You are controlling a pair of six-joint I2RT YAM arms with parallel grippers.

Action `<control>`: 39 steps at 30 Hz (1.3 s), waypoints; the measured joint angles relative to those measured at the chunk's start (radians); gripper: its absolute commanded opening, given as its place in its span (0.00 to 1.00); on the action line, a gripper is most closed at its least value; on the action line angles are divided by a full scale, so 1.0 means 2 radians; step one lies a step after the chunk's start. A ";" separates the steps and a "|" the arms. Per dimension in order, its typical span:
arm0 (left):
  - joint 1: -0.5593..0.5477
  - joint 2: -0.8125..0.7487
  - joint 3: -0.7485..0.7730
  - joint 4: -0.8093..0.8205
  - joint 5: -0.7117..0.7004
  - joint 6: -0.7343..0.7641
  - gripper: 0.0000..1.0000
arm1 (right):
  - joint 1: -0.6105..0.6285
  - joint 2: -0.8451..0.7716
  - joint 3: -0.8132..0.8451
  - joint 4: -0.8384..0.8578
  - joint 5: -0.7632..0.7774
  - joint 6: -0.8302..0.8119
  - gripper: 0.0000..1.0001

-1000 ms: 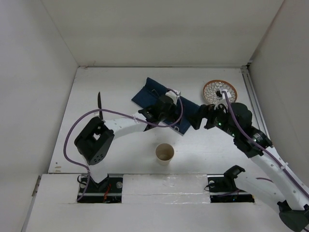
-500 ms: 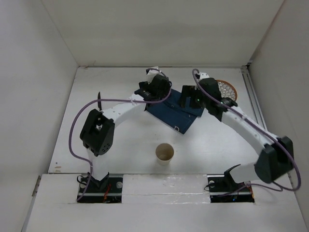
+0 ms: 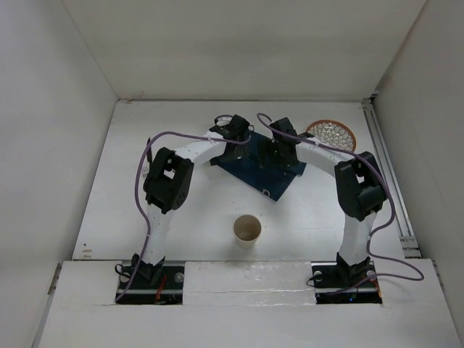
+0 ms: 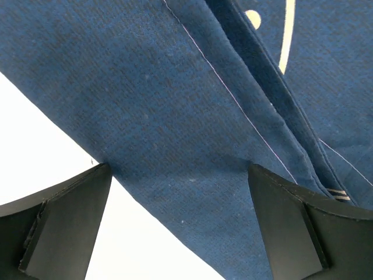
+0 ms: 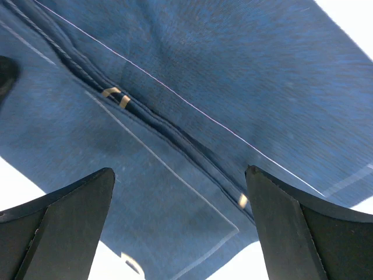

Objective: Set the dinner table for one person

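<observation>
The white dinner table (image 3: 181, 210) carries a folded navy blue placemat (image 3: 262, 176) near its far middle. My left gripper (image 3: 236, 147) hovers over the mat's left edge; in the left wrist view the gripper (image 4: 178, 224) is open, with the mat (image 4: 192, 116) and bare table (image 4: 134, 245) between the jaws. My right gripper (image 3: 279, 154) is over the mat's far right part; in the right wrist view the gripper (image 5: 180, 227) is open above the folded cloth (image 5: 192, 87), holding nothing. Both are apart from the cloth.
A tan paper cup (image 3: 247, 230) stands upright at the near middle. A round plate with an orange rim and patterned face (image 3: 332, 135) lies at the far right. A dark utensil (image 3: 148, 151) lies at the left, mostly behind the left arm. White walls enclose the table.
Both arms came down lower over the placemat. The mat stayed in about the same place. The grippers stayed side by side above it.
</observation>
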 measured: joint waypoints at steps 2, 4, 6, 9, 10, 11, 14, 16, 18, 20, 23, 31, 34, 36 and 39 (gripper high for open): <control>0.003 0.004 0.004 -0.007 0.011 -0.004 1.00 | -0.001 0.016 0.003 0.000 -0.008 -0.005 1.00; 0.010 0.013 0.014 -0.013 0.023 -0.007 1.00 | -0.004 0.026 0.003 0.000 -0.018 -0.009 1.00; 0.018 0.026 0.035 -0.021 0.030 -0.007 1.00 | -0.006 0.027 0.004 0.003 -0.031 -0.011 1.00; 0.035 0.058 0.090 -0.034 0.044 -0.006 1.00 | -0.008 0.027 0.005 0.006 -0.046 -0.012 1.00; 0.043 0.073 0.115 -0.037 0.047 -0.005 1.00 | -0.008 0.027 0.004 0.009 -0.052 -0.012 1.00; 0.051 0.090 0.145 -0.042 0.052 -0.004 1.00 | -0.007 0.027 0.004 0.011 -0.057 -0.011 1.00; 0.076 0.143 0.235 -0.045 0.070 0.007 1.00 | -0.002 0.028 0.003 0.022 -0.072 -0.010 1.00; 0.094 0.170 0.283 -0.049 0.078 0.014 1.00 | 0.001 0.027 -0.002 0.033 -0.078 -0.008 1.00; 0.109 0.192 0.322 -0.043 0.089 0.023 1.00 | 0.002 0.018 -0.020 0.058 -0.091 -0.002 1.00; 0.123 0.198 0.333 -0.040 0.099 0.027 1.00 | 0.002 0.006 -0.043 0.081 -0.106 0.006 1.00; 0.134 0.176 0.293 -0.017 0.100 0.031 1.00 | 0.002 -0.001 -0.056 0.101 -0.124 0.016 1.00; 0.123 -0.019 0.141 -0.027 0.073 0.035 1.00 | -0.002 -0.001 -0.072 0.126 -0.135 0.040 0.55; 0.116 -0.119 0.108 -0.021 0.058 0.036 1.00 | -0.006 0.002 -0.078 0.129 -0.135 0.047 0.37; 0.112 -0.185 0.086 -0.014 0.054 0.036 1.00 | -0.007 0.003 -0.079 0.131 -0.135 0.053 0.37; 0.112 -0.267 0.048 0.000 0.051 0.036 1.00 | -0.007 0.004 -0.080 0.133 -0.135 0.057 0.37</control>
